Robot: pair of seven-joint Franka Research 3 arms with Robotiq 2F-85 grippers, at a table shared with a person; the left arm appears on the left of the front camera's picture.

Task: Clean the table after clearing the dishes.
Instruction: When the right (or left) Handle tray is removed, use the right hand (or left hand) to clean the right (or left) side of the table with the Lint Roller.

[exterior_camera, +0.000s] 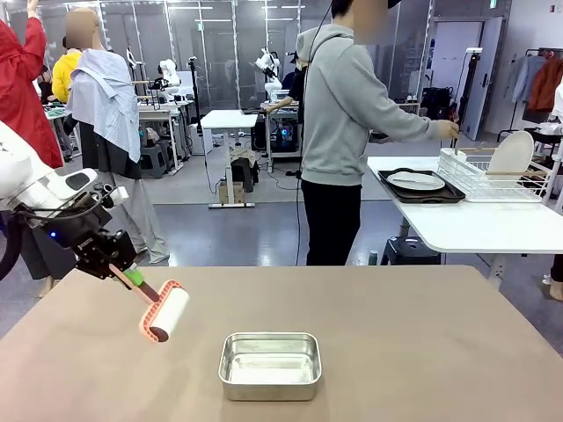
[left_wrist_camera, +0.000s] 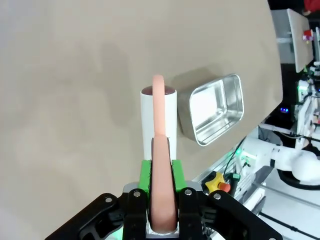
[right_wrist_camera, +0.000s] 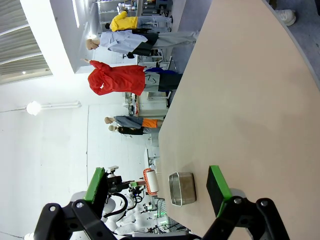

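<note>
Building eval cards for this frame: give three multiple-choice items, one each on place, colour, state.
1. The steel pan sits: A) on the table's near middle; B) at its far left corner; C) lifted in air.
2. The lint roller's handle is: A) blue; B) black; C) salmon pink.
3. The left end effector is: A) open; B) shut on the lint roller; C) shut on the pan.
1A: it rests on the brown top. 2C: pink shows between green pads. 3B: pads clamp the handle.
</note>
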